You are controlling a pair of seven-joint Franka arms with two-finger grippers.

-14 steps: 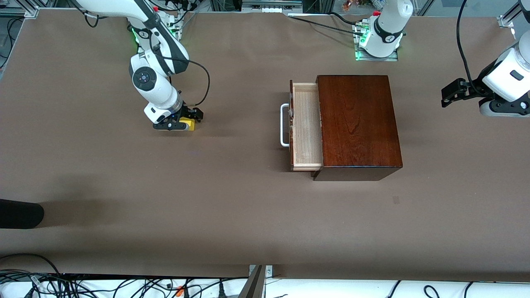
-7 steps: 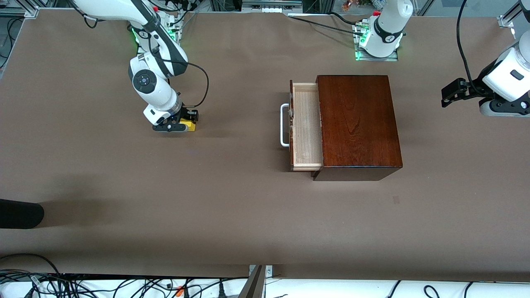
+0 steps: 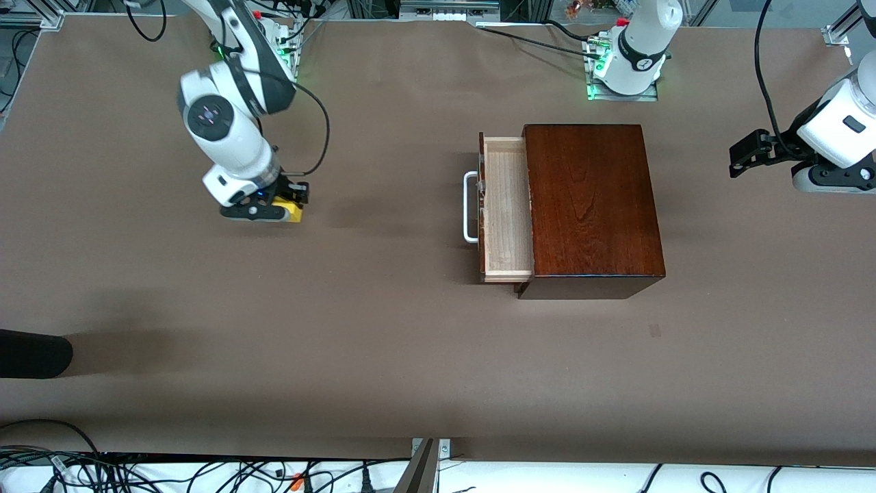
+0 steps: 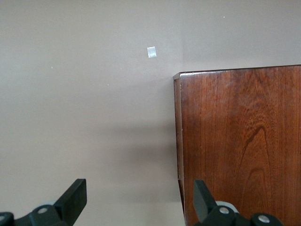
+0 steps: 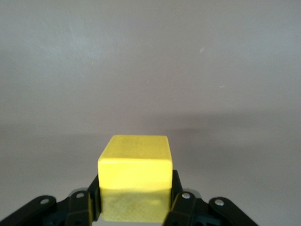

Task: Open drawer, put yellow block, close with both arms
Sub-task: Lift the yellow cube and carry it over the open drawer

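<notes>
While airborne, right pincer (image 3: 277,207) clamps yellow block (image 5: 134,181)

The drawer (image 3: 508,209) juts from the box (image 3: 590,205) toward the right arm's end.

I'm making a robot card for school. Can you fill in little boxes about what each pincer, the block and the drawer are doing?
right pincer: shut on the block, up over bare table toward the right arm's end
block: yellow, held between the fingers
left pincer: open, holding nothing, waiting near the left arm's end of the table
drawer: pulled partly out of the box, nothing visible inside
handle: white, nothing touching it
</notes>
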